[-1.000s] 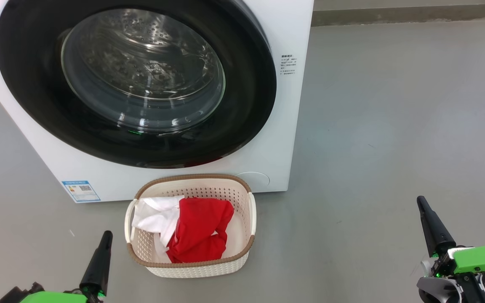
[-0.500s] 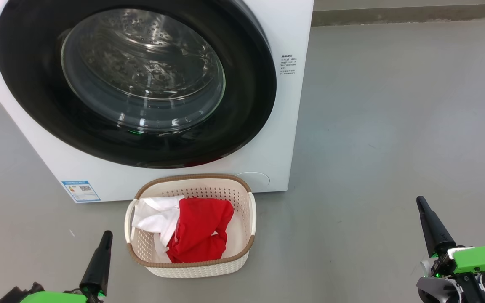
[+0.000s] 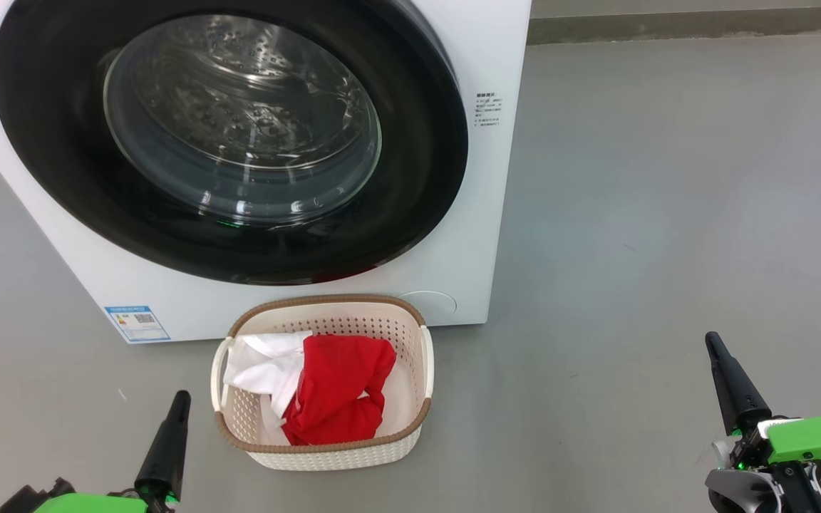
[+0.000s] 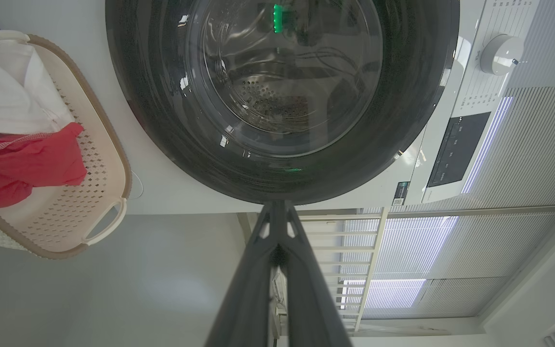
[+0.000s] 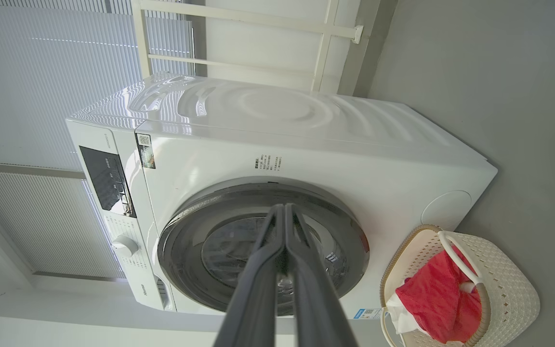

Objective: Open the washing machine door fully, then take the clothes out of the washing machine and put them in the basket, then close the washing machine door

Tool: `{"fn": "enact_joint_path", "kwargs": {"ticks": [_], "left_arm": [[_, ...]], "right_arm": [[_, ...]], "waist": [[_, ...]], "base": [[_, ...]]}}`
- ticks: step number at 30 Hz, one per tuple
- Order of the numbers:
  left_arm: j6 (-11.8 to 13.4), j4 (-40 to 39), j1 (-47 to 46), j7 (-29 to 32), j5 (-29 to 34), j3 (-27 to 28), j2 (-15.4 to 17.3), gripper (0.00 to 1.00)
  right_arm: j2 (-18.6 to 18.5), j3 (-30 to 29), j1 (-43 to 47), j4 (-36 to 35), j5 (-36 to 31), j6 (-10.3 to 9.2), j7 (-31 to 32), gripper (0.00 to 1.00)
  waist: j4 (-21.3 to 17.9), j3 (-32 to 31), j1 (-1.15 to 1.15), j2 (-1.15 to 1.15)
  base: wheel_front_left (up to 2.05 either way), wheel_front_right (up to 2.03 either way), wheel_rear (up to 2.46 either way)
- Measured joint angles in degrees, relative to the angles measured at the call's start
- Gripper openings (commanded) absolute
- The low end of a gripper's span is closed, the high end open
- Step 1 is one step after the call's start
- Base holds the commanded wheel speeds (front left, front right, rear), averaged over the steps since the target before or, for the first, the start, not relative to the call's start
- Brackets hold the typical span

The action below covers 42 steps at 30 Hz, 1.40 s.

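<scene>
The white washing machine (image 3: 496, 185) stands ahead with its round black-framed door (image 3: 232, 135) flat against the front, glass bowl (image 3: 239, 117) at its centre. Through the glass I see bare steel drum. The cream basket (image 3: 414, 427) sits on the floor just in front of the machine, holding the red and white clothes (image 3: 336, 388). My left gripper (image 3: 181, 396) is shut and empty, low at the basket's left. My right gripper (image 3: 711, 338) is shut and empty, well off to the right. The wrist views show the door (image 4: 277, 91) (image 5: 263, 250) and the basket (image 4: 109, 202) (image 5: 513, 294).
Grey floor (image 3: 667, 214) spreads wide to the right of the machine. A blue label (image 3: 137, 323) sits at the machine's lower left corner. The control panel and dial (image 4: 498, 47) lie along the machine's top. White blinds and a rail stand behind it.
</scene>
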Motion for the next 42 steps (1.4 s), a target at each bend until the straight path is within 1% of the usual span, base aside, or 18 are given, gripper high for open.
{"fn": "enact_joint_path", "kwargs": {"ticks": [42], "left_arm": [[0.00, 0.00, 0.00, 0.00, 0.00, 0.00, 0.00, 0.00]], "right_arm": [[0.19, -0.21, -0.02, 0.02, -0.30, 0.00, 0.26, 0.00]], "waist": [[0.00, 0.00, 0.00, 0.00]], "base": [[0.00, 0.00, 0.00]]}}
